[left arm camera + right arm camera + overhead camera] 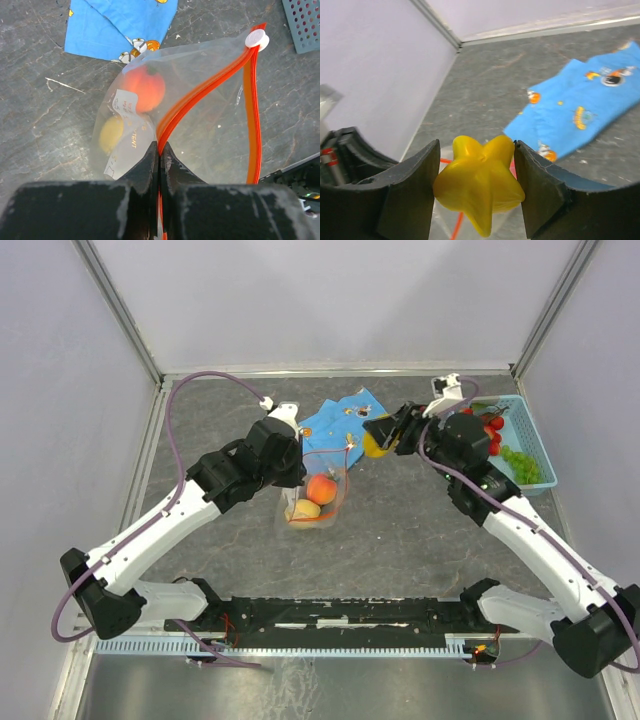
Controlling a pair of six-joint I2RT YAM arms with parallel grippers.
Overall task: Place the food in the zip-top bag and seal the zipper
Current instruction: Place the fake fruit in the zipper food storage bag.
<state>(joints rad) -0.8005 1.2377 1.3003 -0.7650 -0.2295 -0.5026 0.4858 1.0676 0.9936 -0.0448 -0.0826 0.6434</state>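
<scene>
**A:** Which step is in hand?

**B:** Loading. A yellow fruit (479, 182) is clamped between the fingers of the right gripper (476, 170) and carried in the air near the far end of the bag (318, 502), just beside the cloth (335, 422). The bag is held up by the left gripper between the arms, and an orange (142, 87) and a lemon (111, 134) are already inside.

**A:** And the left gripper (159, 150)?

**B:** It is pinched tight on the zipper (253, 110) at one lip, so the mouth is held apart.

**A:** What is called for next?

**B:** Probably the fruit should be brought over the gap between the two red strips, lowered in and let go while the lip is held up. Strawberries (494, 430) and grapes (517, 462) are seen in the basket (530, 478), so sealing is judged to be some way off.

**A:** What is shown best by each view?

**B:** The pinch, the spread mouth and the white slider (256, 38) at its far end are shown most plainly by the left wrist. The basket's contents, and where the fruit hangs relative to the bag, are given only from above. The fruit's star shape and the grip on it are made plain by the right wrist, where the bag is mostly hidden behind the fruit.
</scene>
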